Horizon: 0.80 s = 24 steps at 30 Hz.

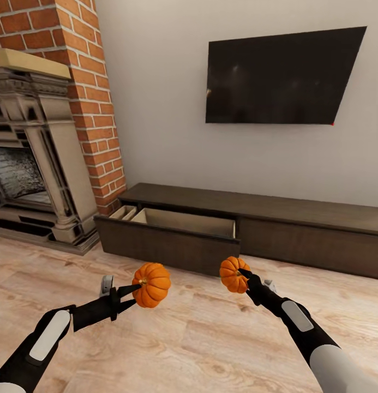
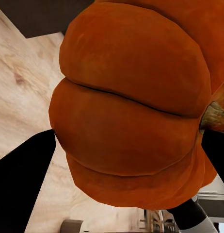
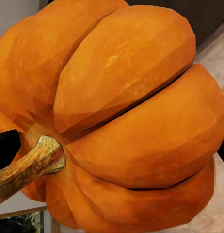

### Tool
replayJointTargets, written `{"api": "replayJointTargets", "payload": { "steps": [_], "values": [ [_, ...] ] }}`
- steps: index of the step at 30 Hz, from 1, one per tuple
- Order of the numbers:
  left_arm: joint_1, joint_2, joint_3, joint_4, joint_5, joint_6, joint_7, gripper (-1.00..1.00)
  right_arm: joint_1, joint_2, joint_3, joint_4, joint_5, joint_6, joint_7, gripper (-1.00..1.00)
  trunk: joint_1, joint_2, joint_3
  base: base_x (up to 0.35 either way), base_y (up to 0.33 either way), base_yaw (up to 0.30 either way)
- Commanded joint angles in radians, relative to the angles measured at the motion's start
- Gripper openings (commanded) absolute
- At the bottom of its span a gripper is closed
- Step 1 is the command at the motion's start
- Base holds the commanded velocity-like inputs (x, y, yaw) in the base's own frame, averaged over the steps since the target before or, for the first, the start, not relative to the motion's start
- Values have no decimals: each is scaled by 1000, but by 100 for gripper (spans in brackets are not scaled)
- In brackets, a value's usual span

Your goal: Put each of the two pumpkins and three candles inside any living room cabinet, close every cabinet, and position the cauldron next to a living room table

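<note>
Orange ribbed pumpkins sat clamped in both pincers, the left gripper [image 1: 135, 288] closed on the left pumpkin [image 1: 151, 284] near its stem and the right gripper [image 1: 244, 276] closed on the right pumpkin [image 1: 233, 274], both held above the wood floor [image 1: 183, 338]. Ahead of the pincers stood the cabinet [image 1: 254, 226] with its near drawer [image 1: 172, 234] pulled open, fireplace [image 1: 30, 164] beyond to the left. Judged light, rigid, smooth-skinned, so a grip across the ribs should hold better than the thin stem.
</note>
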Motion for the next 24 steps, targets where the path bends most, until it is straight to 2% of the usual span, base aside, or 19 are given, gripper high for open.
{"api": "replayJointTargets", "payload": {
  "steps": [1,13,24],
  "values": [
    [0,0,1,0,15,8,-4,-100,-1,0,-1,0,-11,5,2,-100,0,0,-1,278,171,-239],
    [0,1,1,0,14,8,-4,-100,-1,0,-1,-1,-11,5,2,-100,0,0,-1,278,172,-249],
    [0,0,1,0,15,8,-4,-100,-1,0,0,-1,-11,5,1,-100,0,0,-1,230,214,-25]
  ]
}}
